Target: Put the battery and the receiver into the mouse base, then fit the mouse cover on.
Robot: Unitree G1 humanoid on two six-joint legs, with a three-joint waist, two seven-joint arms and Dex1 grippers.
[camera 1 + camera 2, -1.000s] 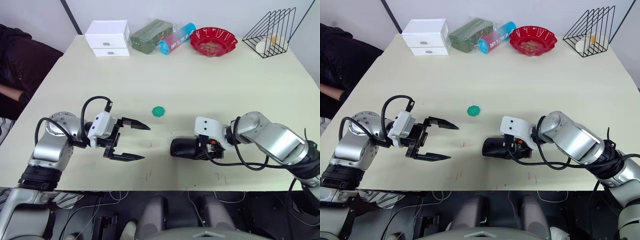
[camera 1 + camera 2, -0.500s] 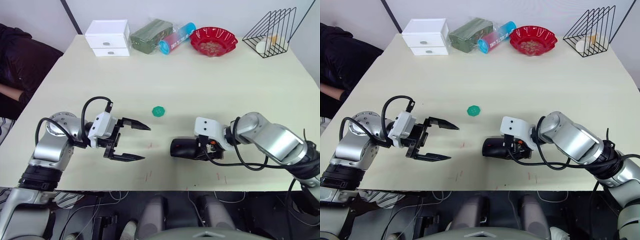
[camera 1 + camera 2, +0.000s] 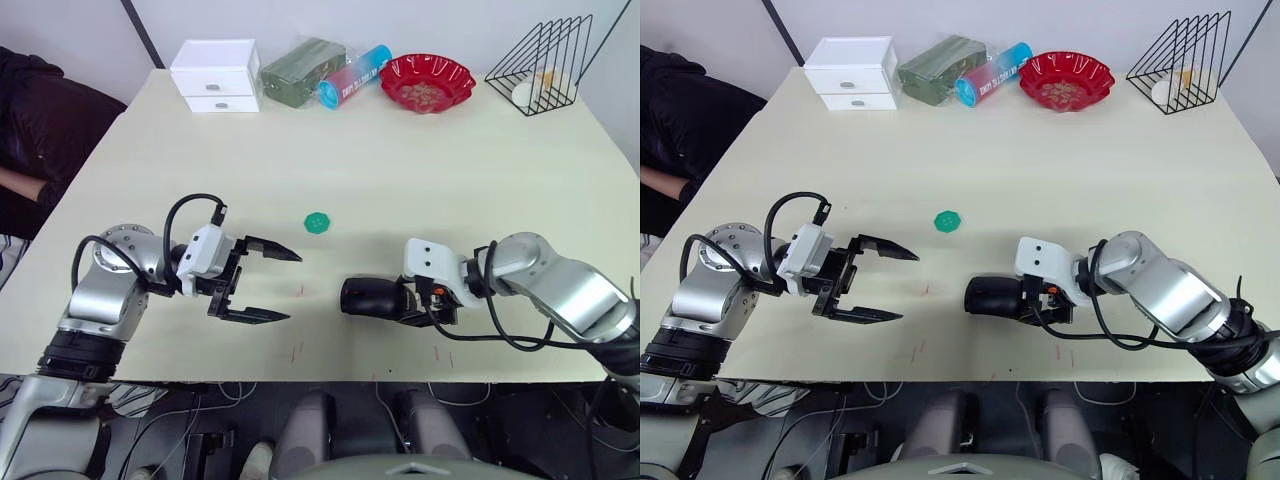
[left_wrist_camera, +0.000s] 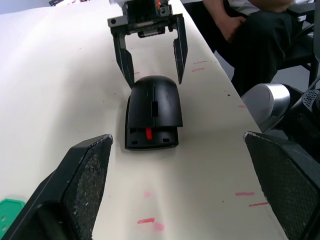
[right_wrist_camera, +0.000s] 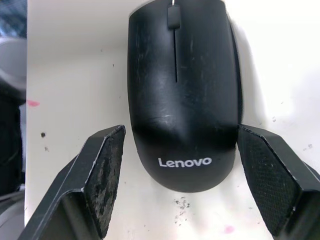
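My left pincer (image 3: 268, 284) hangs with its two black fingers spread wide and nothing between them, well to the left of the black oval plastic mouse (image 3: 372, 297), which I take as my landmark. The small green round toothed disc (image 3: 317, 221) lies on the pale surface (image 3: 400, 170) up and to the left of the mouse, apart from everything.

The mouse sits near the front edge of the surface. Its smooth black curved cover (image 5: 182, 90) looks seated on the black mouse base (image 4: 151, 140), scroll wheel and printed brand name on top. At one end the left wrist view shows an open slot with a small red tab; I cannot tell whether the battery or receiver is inside.

My right pincer (image 5: 182, 180) is just to the right of the mouse, fingers parted on either side of its rear end, not touching it.

The risks, as I judge them: the cover may not be fully clicked down, so a nudge could pop it loose. If my right fingers brush the shell, the mouse could skid along the surface. It also lies close to the front edge, so a push that way might tip it off.
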